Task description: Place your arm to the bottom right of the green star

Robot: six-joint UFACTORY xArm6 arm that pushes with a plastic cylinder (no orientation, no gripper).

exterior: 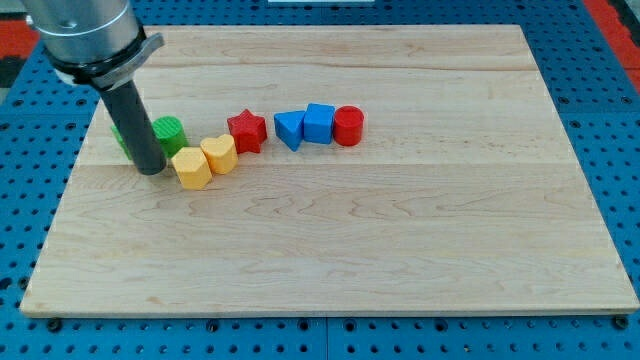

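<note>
Wooden worktop [400, 250] on a blue pegboard base [610, 80], seen from above and in front. Dark rod [135, 125] descending from a grey arm housing [85, 35] at the view's top left, my tip [152, 172] resting on the board. No fingers on this arm, only the rod, so nothing spread, pressed together or pinched.

Green star [121, 134] mostly hidden behind the rod, only a sliver showing at the rod's left edge; shape hard to confirm. Green cylinder [169, 133] just right of the rod, touching or nearly so. Tip placed below both green blocks, between them.

Two yellow blocks, [191, 167] and [219, 153], touching, just right of the tip. Red star [246, 130] further right. Then, after a small gap, a close row: blue wedge-like block [289, 128], blue cube-like block [319, 123], red cylinder [348, 126].
</note>
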